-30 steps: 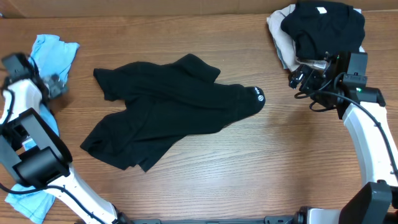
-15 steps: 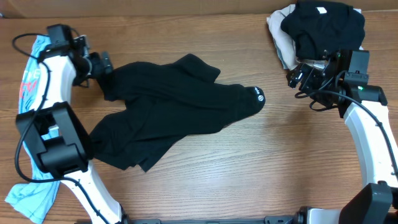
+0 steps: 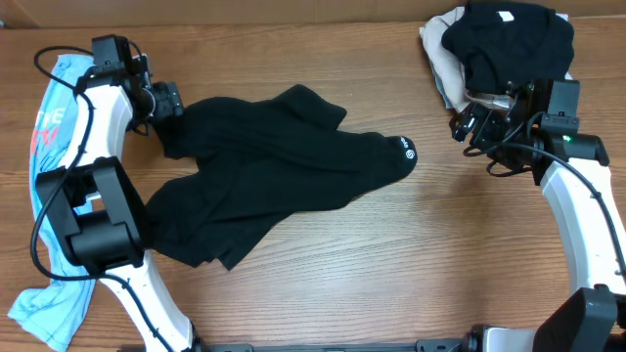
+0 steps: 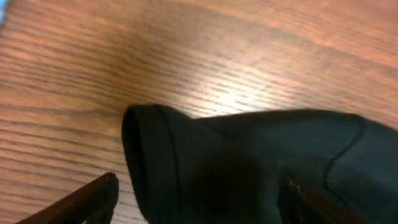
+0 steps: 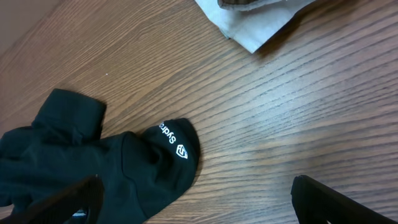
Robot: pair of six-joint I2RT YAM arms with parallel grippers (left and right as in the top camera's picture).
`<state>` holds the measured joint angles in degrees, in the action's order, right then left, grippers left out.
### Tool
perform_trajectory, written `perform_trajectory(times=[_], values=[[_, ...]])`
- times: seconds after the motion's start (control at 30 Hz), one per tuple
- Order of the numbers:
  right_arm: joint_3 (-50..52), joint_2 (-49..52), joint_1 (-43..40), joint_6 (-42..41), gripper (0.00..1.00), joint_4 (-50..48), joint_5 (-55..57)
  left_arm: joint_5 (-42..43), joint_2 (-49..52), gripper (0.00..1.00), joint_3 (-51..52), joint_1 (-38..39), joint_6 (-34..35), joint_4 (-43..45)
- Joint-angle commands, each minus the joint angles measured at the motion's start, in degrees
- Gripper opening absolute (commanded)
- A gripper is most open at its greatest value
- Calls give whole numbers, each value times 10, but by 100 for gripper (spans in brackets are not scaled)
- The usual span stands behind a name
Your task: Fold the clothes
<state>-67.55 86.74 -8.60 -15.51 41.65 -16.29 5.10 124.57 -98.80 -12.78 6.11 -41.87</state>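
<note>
Only one print can be partly read, on the black shirt.

White lettering (image 5: 166, 132) at the right-hand tip of the black shirt (image 5: 93, 168) begins "Sydr", and the rest runs over the fold. A small shield mark (image 5: 181, 150) sits beside it. Left of the shirt, the light blue garment (image 3: 57, 98) carries reddish letters (image 3: 46, 125) partly hidden by the left arm. On the black pile (image 3: 509, 44) far right of the shirt, a white tag (image 3: 505, 16) is illegible.

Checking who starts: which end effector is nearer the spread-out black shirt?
Left. The left end effector straddles the sleeve cuff of the shirt; the right end effector hovers apart, past its logo end.
</note>
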Motion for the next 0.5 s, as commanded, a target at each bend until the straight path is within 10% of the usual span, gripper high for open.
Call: perform_trajectory(times=[0.0,0.17,0.3,0.47], values=[[-11,-11,-1,6,100,-3,-3,-6,40,78,3,1,27,-4],[-11,-11,-1,6,100,-4,-3,-6,52,58,3,0,38,-3],[-11,-11,-1,6,100,-6,-3,-6,50,9,0,0,39,9],[-11,-11,-1,5,100,-5,-4,36,46,4,-73,0,53,-23]])
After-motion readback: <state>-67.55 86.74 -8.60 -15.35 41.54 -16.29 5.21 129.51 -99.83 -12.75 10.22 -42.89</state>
